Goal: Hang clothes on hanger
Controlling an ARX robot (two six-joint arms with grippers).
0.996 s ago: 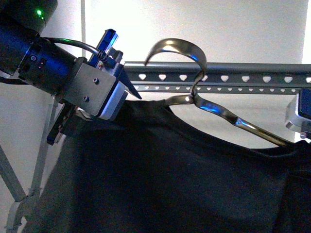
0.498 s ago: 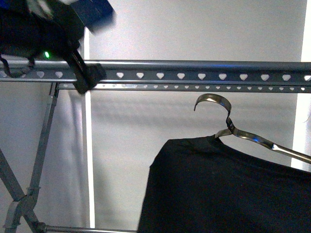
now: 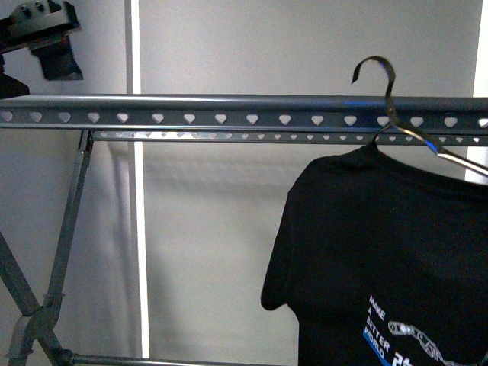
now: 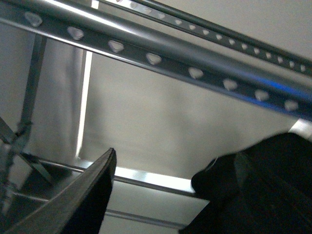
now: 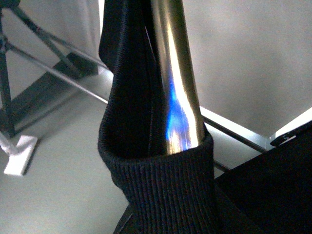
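The black T-shirt (image 3: 381, 244) with the white and blue print hangs at the right, in front of the hanger rail (image 3: 229, 120) with its heart-shaped holes. The shirt sits on a shiny chrome hooked frame (image 3: 381, 80) whose hook reaches above the rail. My right gripper is out of the front view. In its wrist view the ribbed collar (image 5: 165, 185) and the chrome bar (image 5: 178, 73) fill the picture and hide the jaws, which are shut on the shirt. My left gripper (image 3: 34, 70) is open and empty at the top left, above the rail. No finger shows below the rail (image 4: 156, 59).
The rack's grey crossed legs (image 3: 65, 229) stand at the left, with a low bar (image 3: 137, 358) near the floor. A pale wall is behind. A white foot of the rack (image 5: 19, 156) rests on the floor.
The shirt on its chrome hook has moved up and to the right, and the hook now tops the rail. My left gripper has lifted up and left, off the rail.
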